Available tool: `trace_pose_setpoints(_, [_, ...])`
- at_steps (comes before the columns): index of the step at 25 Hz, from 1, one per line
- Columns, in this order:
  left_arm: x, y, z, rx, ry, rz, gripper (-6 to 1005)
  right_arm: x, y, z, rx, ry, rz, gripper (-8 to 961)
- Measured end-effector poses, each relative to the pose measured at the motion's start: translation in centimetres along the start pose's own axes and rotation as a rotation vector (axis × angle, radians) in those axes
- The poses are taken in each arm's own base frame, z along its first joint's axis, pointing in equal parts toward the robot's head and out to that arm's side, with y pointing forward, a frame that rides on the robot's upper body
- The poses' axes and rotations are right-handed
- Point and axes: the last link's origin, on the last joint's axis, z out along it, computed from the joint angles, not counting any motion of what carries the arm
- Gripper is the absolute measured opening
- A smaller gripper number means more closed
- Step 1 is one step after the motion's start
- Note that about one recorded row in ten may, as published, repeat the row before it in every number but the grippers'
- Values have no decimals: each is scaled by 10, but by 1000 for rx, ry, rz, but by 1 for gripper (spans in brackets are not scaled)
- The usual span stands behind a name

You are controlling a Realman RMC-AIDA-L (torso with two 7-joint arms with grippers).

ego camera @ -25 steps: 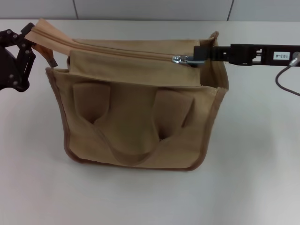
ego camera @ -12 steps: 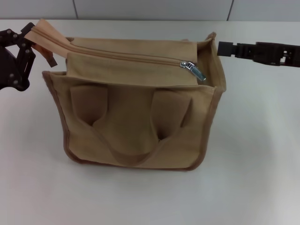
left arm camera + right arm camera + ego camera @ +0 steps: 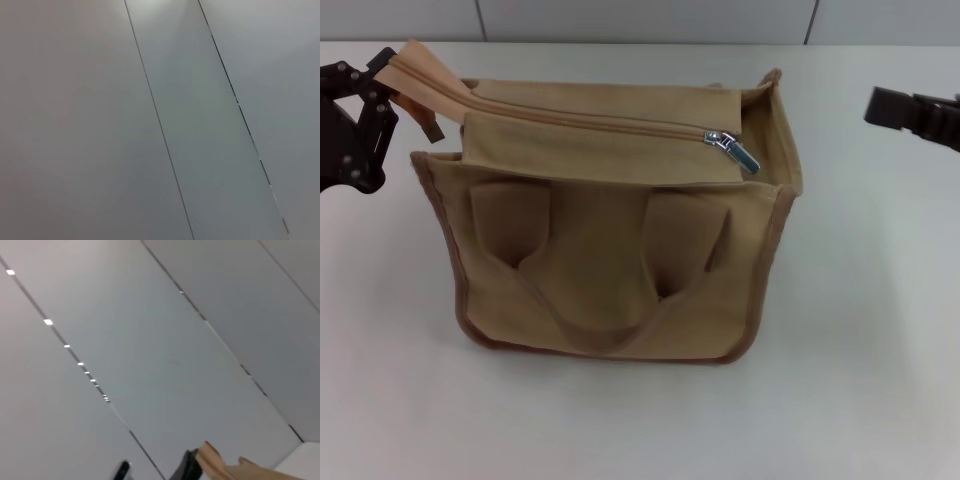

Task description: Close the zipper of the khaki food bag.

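The khaki food bag (image 3: 610,250) stands on the table in the head view, handles facing me. Its zipper (image 3: 580,118) runs along the top, and the silver slider (image 3: 720,138) sits near the right end with the pull tab (image 3: 745,157) lying loose. My left gripper (image 3: 382,78) is at the bag's left end, shut on the raised tail of the zipper. My right gripper (image 3: 872,105) is off to the right of the bag, shut, empty and apart from it. A tan corner of the bag (image 3: 225,470) shows in the right wrist view.
The bag rests on a white table (image 3: 860,330) with a grey panelled wall (image 3: 640,18) behind. The left wrist view shows only wall panels (image 3: 150,120).
My right gripper has let go of the pull tab and drawn back to the right, away from the bag. The pull tab has dropped flat. The left gripper has not moved.
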Motion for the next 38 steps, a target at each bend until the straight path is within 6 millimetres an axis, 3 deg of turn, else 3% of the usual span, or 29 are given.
trace_pose_setpoints(9, [-3, 1, -1, 16, -13, -13, 114, 28, 3, -6, -41, -49, -229, 116])
trace_pose_setpoints(13, [-6, 0, -2, 23, -29, -17, 115, 53, 10, -1, -57, -47, -386, 163])
trace_pose_setpoints(19, [-6, -1, -2, 9, -44, -76, 117, 82, 12, 7, -92, 52, -448, 440])
trace_pose_setpoints(23, [-2, -9, -6, 3, -56, -172, 248, 93, 3, 17, -90, 122, -403, 621])
trace_pose_setpoints(29, [11, -24, -20, -61, -139, -289, 403, 98, -3, 25, -90, 163, -391, 797])
trace_pose_setpoints(36, [37, -41, -47, -250, -314, -423, 559, 101, -7, 32, -93, 203, -391, 806])
trace_pose_setpoints(38, [42, -43, -51, -291, -350, -463, 643, 102, -8, 34, -98, 211, -388, 806])
